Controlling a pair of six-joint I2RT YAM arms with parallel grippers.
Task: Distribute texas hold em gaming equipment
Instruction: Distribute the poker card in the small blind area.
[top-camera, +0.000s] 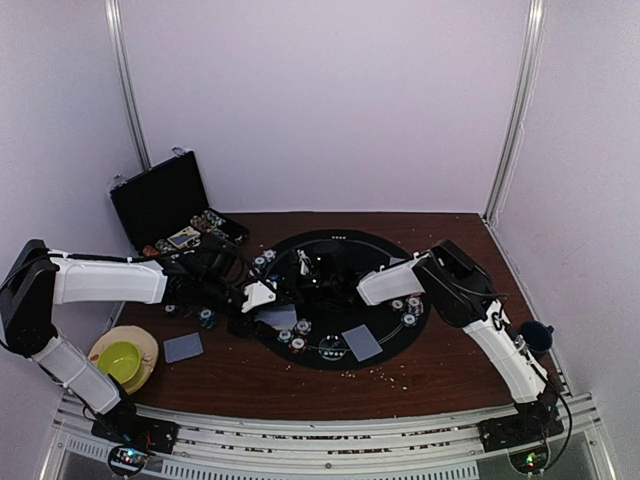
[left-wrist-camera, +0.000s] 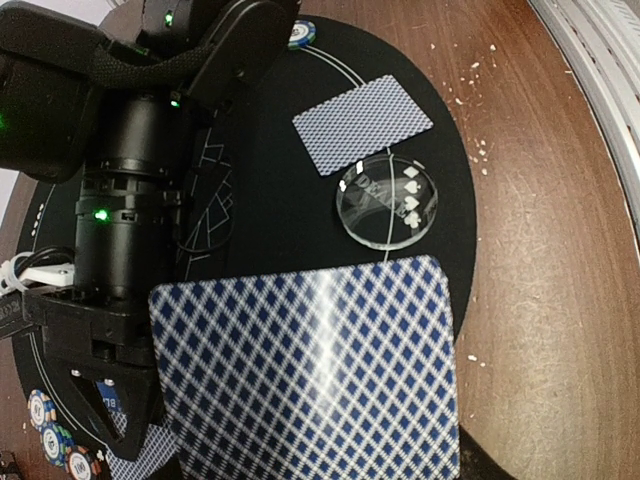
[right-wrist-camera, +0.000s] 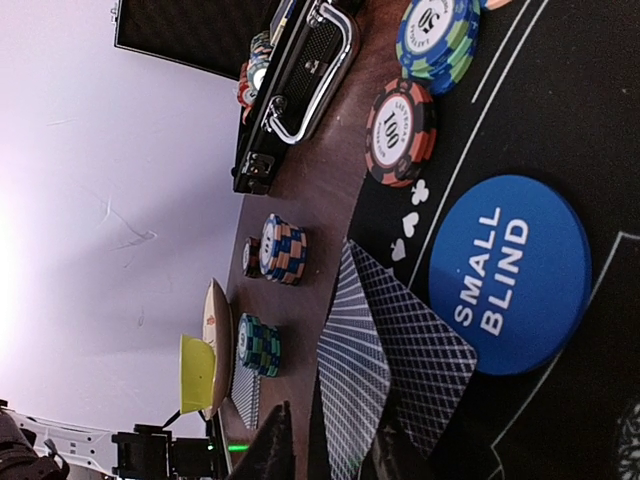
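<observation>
A: Top view. Locate left gripper (top-camera: 272, 303) over black round mat (top-camera: 345, 245); confirm pinch on blue-backed playing card (top-camera: 278, 318).
B: Confirmed. Left wrist: find that card raised, close to lens; note clear dealer button (left-wrist-camera: 388, 200) just beside second card (left-wrist-camera: 362, 125).
A: Right wrist?
B: Read right gripper (right-wrist-camera: 330, 455) as slightly spread around tilted card (right-wrist-camera: 355, 370). Find small blind button (right-wrist-camera: 510, 275) flat on mat, near.

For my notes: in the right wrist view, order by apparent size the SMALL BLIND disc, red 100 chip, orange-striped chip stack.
1. SMALL BLIND disc.
2. red 100 chip.
3. orange-striped chip stack, farther away, so unsure.
</observation>
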